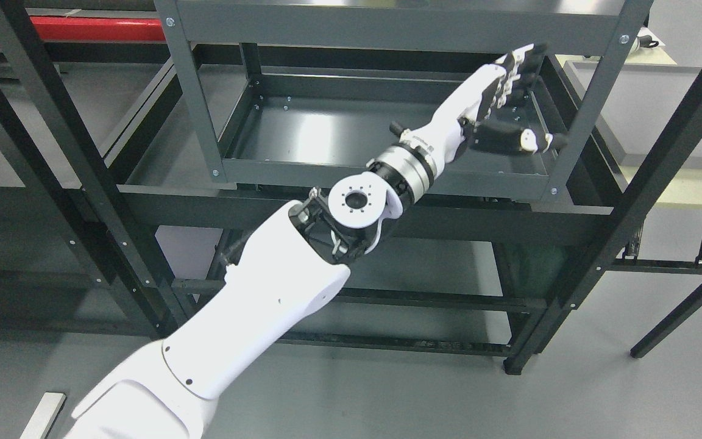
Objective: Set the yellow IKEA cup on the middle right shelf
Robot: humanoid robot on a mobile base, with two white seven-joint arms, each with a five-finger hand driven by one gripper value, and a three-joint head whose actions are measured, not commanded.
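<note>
My left arm comes in from the lower left and reaches up and to the right. Its hand (512, 100) hovers over the right end of the grey metal shelf tray (326, 131), fingers (518, 64) spread and thumb out, holding nothing. No yellow cup shows anywhere in the head view. The right arm is out of sight.
The grey rack's front right post (592, 97) stands just right of the hand, and an upper shelf (400, 21) lies above it. Black frame bars (649, 189) cross diagonally on the right and left. A red beam (64, 28) runs along the top left. Grey floor lies below.
</note>
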